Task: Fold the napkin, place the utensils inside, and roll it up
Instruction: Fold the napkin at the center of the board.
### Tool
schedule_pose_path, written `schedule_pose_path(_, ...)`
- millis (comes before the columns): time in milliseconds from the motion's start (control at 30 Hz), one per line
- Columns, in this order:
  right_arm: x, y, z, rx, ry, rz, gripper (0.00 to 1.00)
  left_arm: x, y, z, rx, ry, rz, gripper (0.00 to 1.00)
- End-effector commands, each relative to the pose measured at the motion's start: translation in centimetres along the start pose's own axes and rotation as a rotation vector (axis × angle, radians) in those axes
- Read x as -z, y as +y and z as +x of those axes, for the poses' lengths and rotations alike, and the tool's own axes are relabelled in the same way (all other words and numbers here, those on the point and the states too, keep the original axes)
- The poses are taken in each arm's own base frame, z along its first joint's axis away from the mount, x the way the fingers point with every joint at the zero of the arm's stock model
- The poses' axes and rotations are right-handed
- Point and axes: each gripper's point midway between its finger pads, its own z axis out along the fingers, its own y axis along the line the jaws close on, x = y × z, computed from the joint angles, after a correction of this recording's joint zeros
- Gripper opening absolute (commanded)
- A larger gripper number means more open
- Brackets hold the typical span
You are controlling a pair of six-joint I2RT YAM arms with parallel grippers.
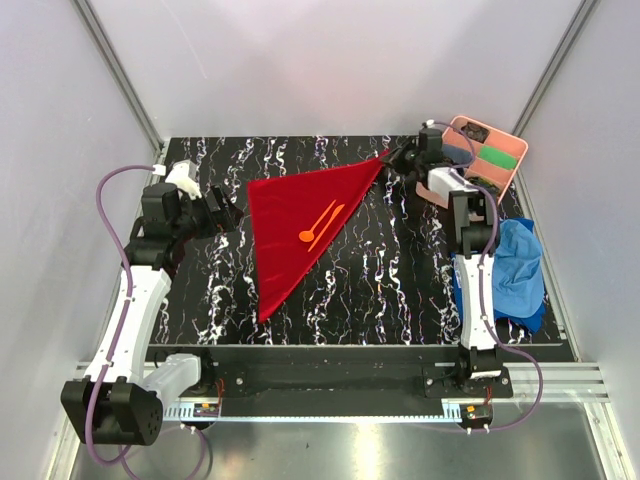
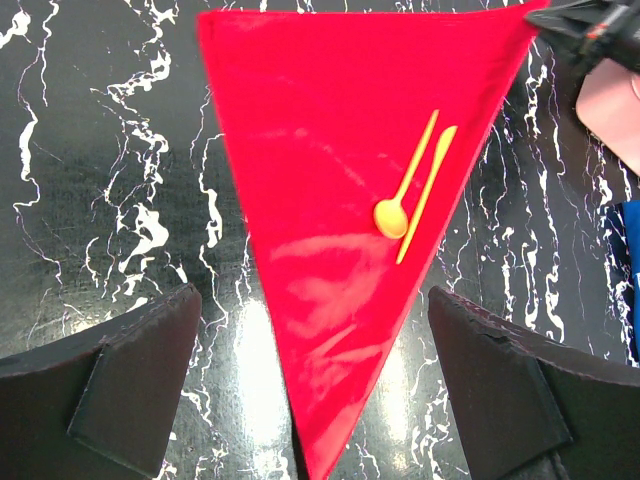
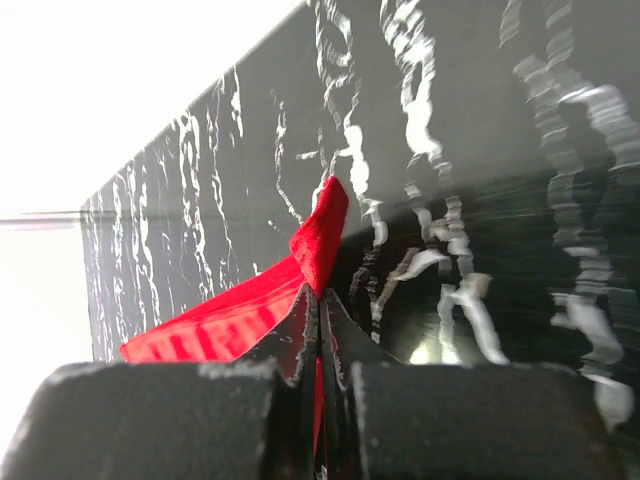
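Observation:
The red napkin (image 1: 300,215) lies on the table folded into a triangle, one point toward the near edge and one toward the far right. Two orange utensils, a spoon (image 1: 312,230) and a slim straight piece (image 1: 330,221), rest on it near its right edge; the left wrist view shows the spoon (image 2: 400,200) beside that piece (image 2: 428,190). My right gripper (image 1: 392,160) is shut on the napkin's far right corner (image 3: 322,235), red cloth pinched between its fingertips (image 3: 300,320). My left gripper (image 1: 222,214) hangs open to the left of the napkin (image 2: 340,250), near its far left corner.
A pink tray (image 1: 510,150) with green and dark items stands at the back right, just behind the right arm. A blue cloth (image 1: 520,270) lies bunched at the right edge. The table is black marbled (image 1: 380,290), walled on three sides.

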Motion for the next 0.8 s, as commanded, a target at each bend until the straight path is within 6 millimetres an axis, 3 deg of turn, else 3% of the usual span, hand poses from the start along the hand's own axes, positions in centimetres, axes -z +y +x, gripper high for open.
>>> schedule_pose_path(0,3.9,7.7,-3.9,0.124,-0.08,-0.227,0.0,-0.2,-0.6,-0.6,-0.02,-0.022,0.036,0.99)
schedule_pose_path(67,4.9,9.2,-3.4,0.112,-0.083,-0.298,0.0,-0.1,-0.6,-0.7,-0.02,-0.026,0.035,0.99)
schedule_pose_path(200,6.2,11.6,-0.7,0.142,-0.03,-0.383,0.0,-0.1,-0.6,-0.7,-0.022,-0.031,0.033,0.99)
schedule_pose_path(400,7.5,16.4,5.9,0.211,0.075,-0.47,0.0,-0.1,-0.6,-0.7,-0.022,-0.031,0.033,0.99)
schedule_pose_path(600,8.5,17.2,13.0,0.207,0.186,-0.486,0.0,0.0,-0.7,-0.8,-0.022,-0.036,0.037,0.99)
schedule_pose_path(767,9.5,16.9,16.3,0.199,0.236,-0.486,0.0,0.2,-1.0,-0.9,-0.02,-0.039,0.047,0.99)
